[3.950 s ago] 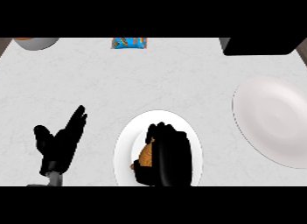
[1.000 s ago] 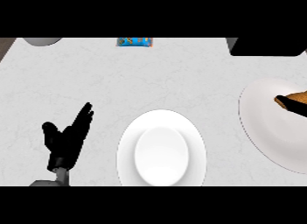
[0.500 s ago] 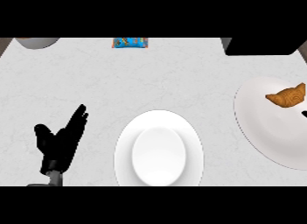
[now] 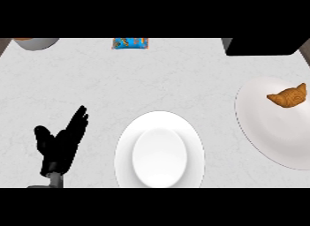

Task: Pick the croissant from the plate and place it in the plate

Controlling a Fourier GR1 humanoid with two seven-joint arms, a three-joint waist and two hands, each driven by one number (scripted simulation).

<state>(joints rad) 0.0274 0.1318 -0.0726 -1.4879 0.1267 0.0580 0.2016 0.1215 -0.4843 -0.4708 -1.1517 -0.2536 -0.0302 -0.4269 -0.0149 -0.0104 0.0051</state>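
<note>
White marble table, viewed from straight above. Croissant point(image 4: 289, 96) sat on the upper part of the right plate point(image 4: 274, 141), nothing holding it, so I'd say the placing step looked done and nothing more than pulling back was called for. Middle plate point(image 4: 127, 154) had nothing on it. Left hand point(image 4: 58, 145) rested at the lower left, fingers straight and open, holding nothing. Right hand wasn't in view. Blue packet point(image 4: 131, 43) and a dark box point(image 4: 265, 46) sat along the far edge.

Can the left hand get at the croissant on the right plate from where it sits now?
Probably not easily: the left hand rests far left, with the middle plate between it and the croissant on the right plate.
</note>
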